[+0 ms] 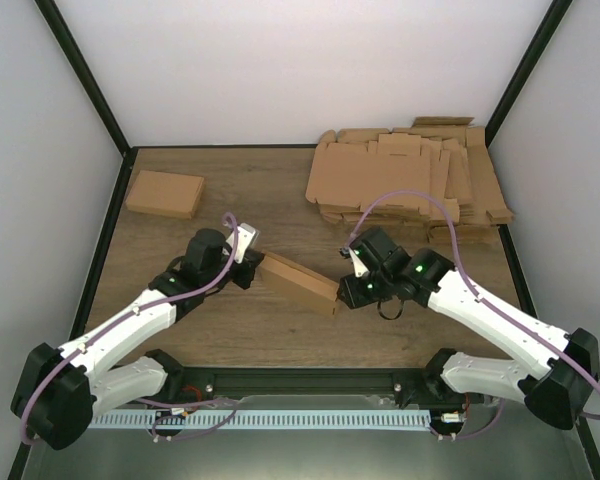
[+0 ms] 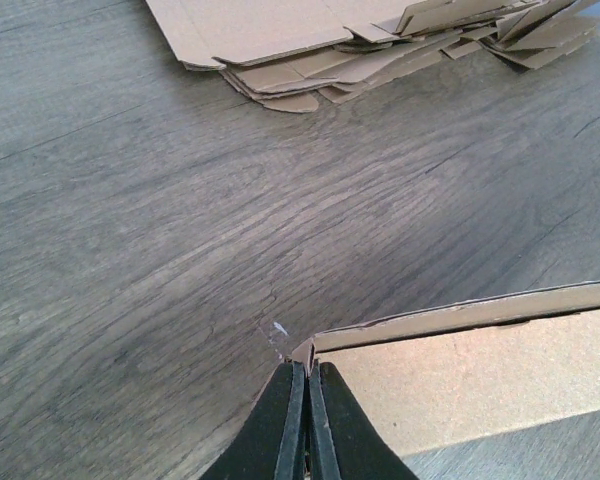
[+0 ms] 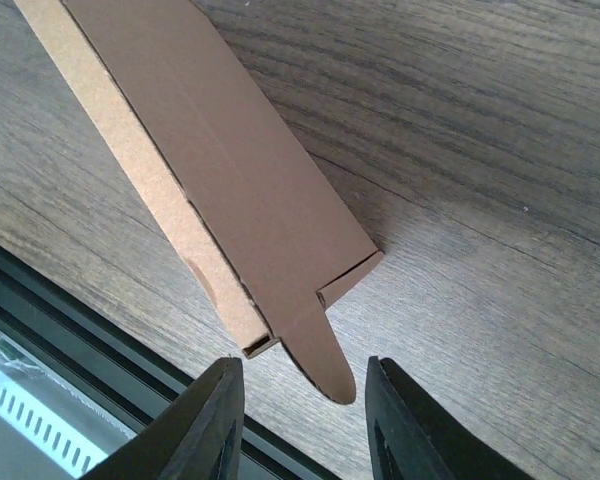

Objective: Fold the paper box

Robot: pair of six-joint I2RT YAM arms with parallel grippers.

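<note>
wood-grain table (image 1: 280, 190), with the paper box (image 1: 298, 283) lying slantwise at its middle between two grippers.
the box is folded shut, its inside hidden, and a rounded tab (image 3: 315, 350) sticks out of its right end. the right gripper (image 3: 302, 375) has its jaws apart on either side of that tab, not touching it. the left gripper (image 2: 307, 368) has its fingers pressed together at the box's opposite corner. both arms reach inward, elbows bent. a pile of flat cardboard sheets (image 1: 410, 175) lies far right, and another folded box (image 1: 165, 193) far left.

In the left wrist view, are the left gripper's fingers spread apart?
No, the two black fingers of the left gripper lie pressed together, tips at a corner of the paper box.
</note>
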